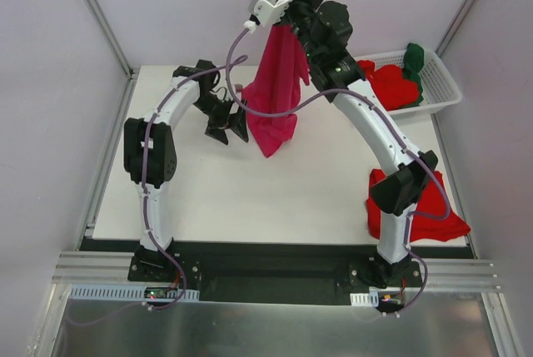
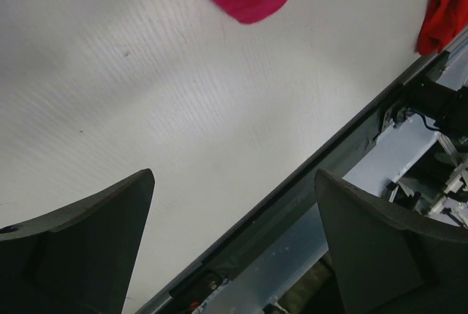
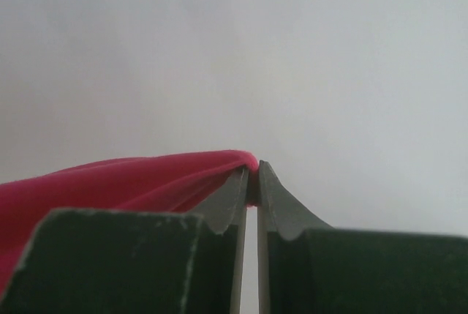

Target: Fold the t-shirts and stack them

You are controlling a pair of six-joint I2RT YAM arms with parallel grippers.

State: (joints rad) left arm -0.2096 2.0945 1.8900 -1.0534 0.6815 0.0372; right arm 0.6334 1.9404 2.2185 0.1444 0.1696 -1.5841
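Two grippers beside one hanging magenta-pink t-shirt (image 1: 279, 82), over the white table (image 1: 250, 199).
We are seeing the right gripper (image 3: 252, 175) raised high over the far part of the table, its jaws pressing together on a fold of the magenta-pink t-shirt, which is hanging straight down in a long narrow drape. We cannot tell whether its lowest tip is touching the surface. The left gripper (image 1: 229, 132) is hovering low, just to the left of the hanging cloth, with its fingers (image 2: 88, 241) spreading wide and gripping nothing. A red t-shirt (image 1: 437, 211) is lying flat at the near right edge of the table, partly under the right arm's elbow. At the far right corner, a white basket (image 1: 445, 86) is holding more red t-shirts (image 1: 393, 86) and a dark green t-shirt (image 1: 414, 59).
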